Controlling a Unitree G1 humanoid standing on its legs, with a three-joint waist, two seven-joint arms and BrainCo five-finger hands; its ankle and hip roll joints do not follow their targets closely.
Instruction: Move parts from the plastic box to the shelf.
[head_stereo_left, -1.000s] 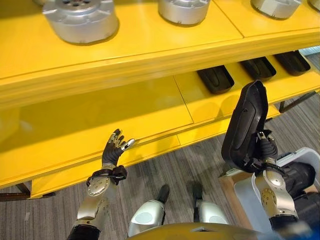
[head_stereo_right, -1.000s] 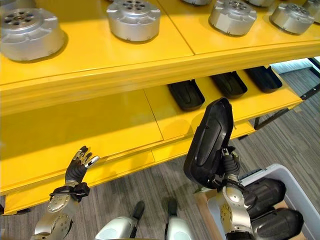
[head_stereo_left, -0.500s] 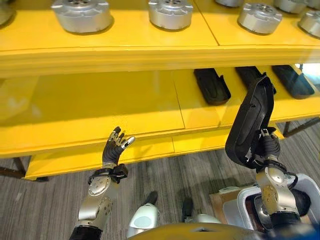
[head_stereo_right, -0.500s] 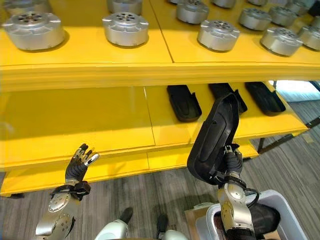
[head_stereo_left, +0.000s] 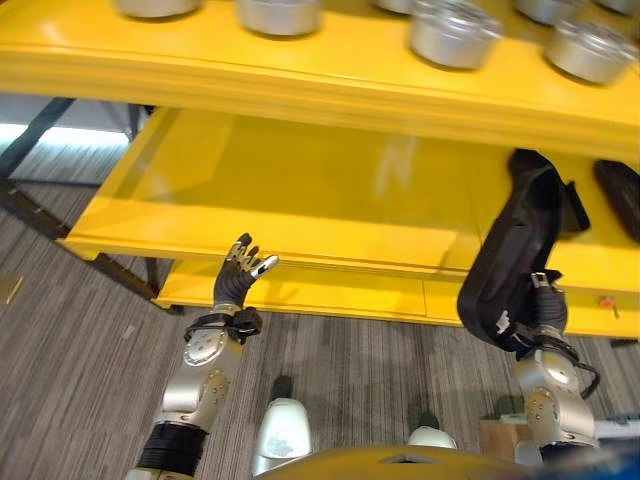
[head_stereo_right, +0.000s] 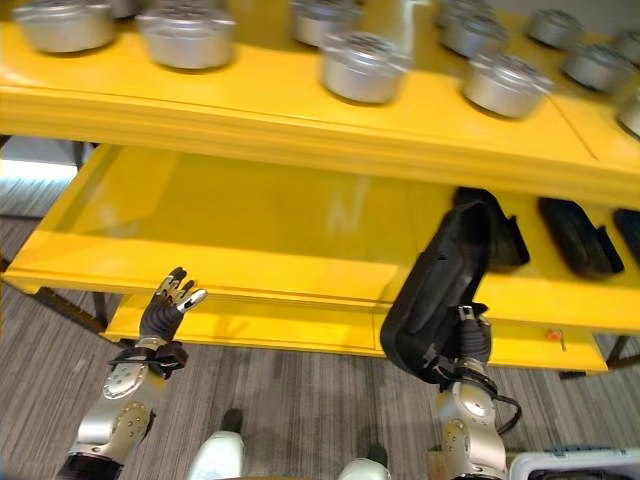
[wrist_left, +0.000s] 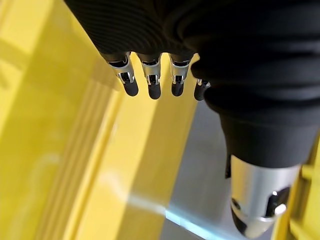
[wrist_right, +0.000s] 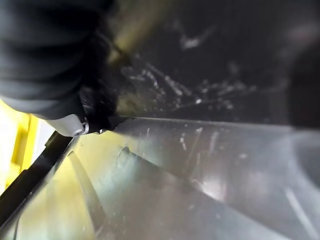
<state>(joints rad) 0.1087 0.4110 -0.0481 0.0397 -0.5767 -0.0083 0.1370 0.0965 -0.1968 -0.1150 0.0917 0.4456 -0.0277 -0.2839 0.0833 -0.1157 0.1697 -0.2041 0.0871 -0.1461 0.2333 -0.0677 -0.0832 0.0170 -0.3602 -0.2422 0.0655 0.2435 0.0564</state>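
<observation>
Above the right hand (head_stereo_right: 468, 345), clasped at its lower end, rises a black part (head_stereo_right: 436, 295), seemingly rigid, smooth, top-heavy; left hand (head_stereo_right: 165, 305) relaxed, empty.

A long black moulded part (head_stereo_right: 440, 290) stands nearly upright in the right hand (head_stereo_right: 470, 345), before the front edge of the yellow shelf (head_stereo_right: 250, 215).
</observation>
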